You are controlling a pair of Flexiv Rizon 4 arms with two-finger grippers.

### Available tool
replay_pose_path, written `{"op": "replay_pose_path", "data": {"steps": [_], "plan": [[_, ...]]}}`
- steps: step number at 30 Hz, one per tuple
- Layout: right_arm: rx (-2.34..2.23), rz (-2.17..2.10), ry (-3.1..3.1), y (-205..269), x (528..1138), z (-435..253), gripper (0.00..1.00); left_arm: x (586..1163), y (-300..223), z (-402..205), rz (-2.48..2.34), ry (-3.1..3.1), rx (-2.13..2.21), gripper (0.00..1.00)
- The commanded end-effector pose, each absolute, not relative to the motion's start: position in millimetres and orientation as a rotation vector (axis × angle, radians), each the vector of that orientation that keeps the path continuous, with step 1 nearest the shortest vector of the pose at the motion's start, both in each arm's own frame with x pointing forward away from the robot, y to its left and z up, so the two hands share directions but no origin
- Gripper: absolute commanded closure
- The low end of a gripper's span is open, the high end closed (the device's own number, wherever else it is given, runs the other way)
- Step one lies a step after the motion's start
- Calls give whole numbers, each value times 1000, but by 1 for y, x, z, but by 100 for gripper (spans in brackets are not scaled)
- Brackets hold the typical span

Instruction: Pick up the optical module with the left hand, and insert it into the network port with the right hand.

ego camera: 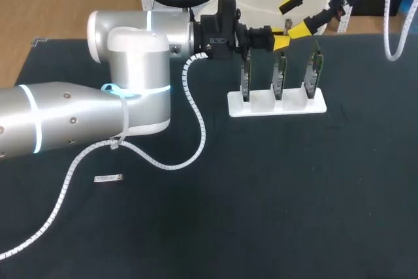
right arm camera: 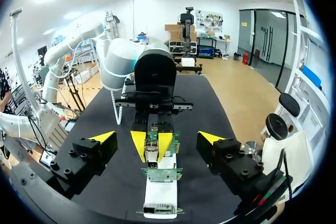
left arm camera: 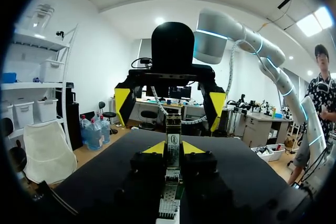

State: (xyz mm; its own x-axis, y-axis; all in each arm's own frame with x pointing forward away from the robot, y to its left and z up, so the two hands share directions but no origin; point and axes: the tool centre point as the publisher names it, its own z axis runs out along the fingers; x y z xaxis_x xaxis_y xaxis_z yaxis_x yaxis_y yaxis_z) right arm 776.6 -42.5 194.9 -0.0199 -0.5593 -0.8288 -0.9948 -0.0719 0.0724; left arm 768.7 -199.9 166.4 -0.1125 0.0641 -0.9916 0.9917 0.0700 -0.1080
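**Handover above the card rack: left tool has the module, right tool spread wide.**

The left tool [left arm camera: 173,148] is clenched on the optical module [left arm camera: 172,139], held just above the middle card [ego camera: 279,76] in the white rack [ego camera: 274,106]. The right tool [ego camera: 295,16] hangs released just beyond it, facing it. I'd want the right fingers to close squarely on the module's free end, firm before the left lets go and in line with the card below. A twisted hold would likely jam at the network port. Another small silver piece [ego camera: 108,178] lies on the counter [ego camera: 261,194], well apart.
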Motion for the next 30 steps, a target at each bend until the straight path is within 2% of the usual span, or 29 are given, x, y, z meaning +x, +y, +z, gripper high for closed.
{"op": "replay_pose_path", "data": {"steps": [1,24,25,26,27,30], "plan": [[-1686,968,1628,-43,774,195,100,770,-200,167,-1208,1373,1158,100],[-1694,962,1630,-43,774,194,100,770,-200,167,-1208,1373,1158,100],[-1694,963,1630,-43,774,194,100,770,-200,167,-1208,1373,1158,87],[-1693,964,1629,-43,774,194,100,770,-200,167,-1208,1373,1158,54],[-1693,964,1629,-43,774,194,100,770,-200,167,-1208,1373,1158,0],[-1693,970,1624,-43,774,194,100,770,-200,167,-1208,1373,1158,0]]}}
